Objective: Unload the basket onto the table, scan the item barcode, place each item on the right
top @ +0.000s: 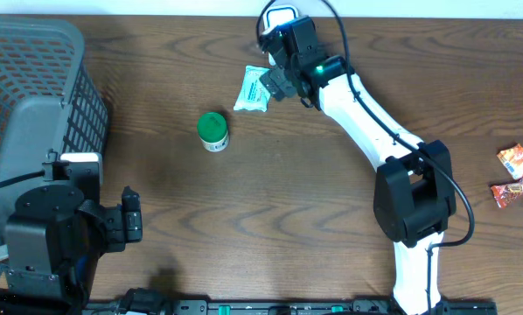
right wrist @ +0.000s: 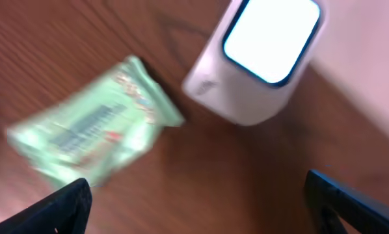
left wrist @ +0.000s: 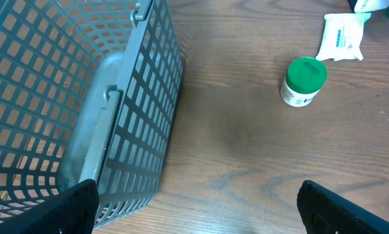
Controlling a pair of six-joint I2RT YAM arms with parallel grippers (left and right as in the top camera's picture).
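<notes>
The item, a pale green and white packet [top: 251,91], lies flat on the table at the back centre and is blurred in the right wrist view [right wrist: 93,127]. A white scanner [top: 279,17] with a bright window [right wrist: 271,36] stands just behind it. My right gripper [top: 274,84] hovers beside the packet's right edge. It is open [right wrist: 201,208], with only bare wood between its fingers. My left gripper [top: 130,219] stays near the front left, open [left wrist: 194,211] and holding nothing.
A grey mesh basket [top: 34,96] fills the left side [left wrist: 116,104]. A white bottle with a green cap [top: 213,131] lies left of the packet [left wrist: 304,81]. One orange and one red snack pack [top: 517,175] sit at the far right edge.
</notes>
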